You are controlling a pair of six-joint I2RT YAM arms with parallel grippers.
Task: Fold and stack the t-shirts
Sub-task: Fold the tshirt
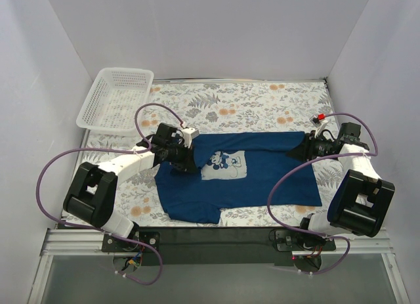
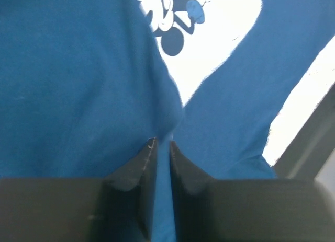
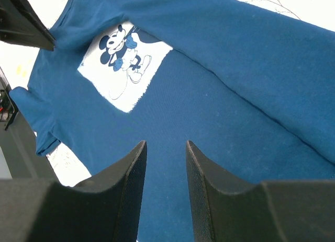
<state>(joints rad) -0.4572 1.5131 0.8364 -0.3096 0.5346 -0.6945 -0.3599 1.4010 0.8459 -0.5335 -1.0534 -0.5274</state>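
At left end effector [image 2: 163, 147] | t-shirt [image 1: 262, 178] fold pinched; rest spread flat

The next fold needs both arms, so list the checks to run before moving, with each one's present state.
1. Left gripper holds the t-shirt: ok, a ridge of cloth is pinched in it.
2. Right gripper holds cloth: not ok, jaws apart over the shirt, nothing between them.
3. Shirt lies flat: not ok, cloth is drawn up into a ridge at the left gripper.
4. Mouse print faces up: ok.
5. Basket clear of the shirt: ok, apart at the far left corner.
6. Right gripper touching the cloth: not ok, held above it.
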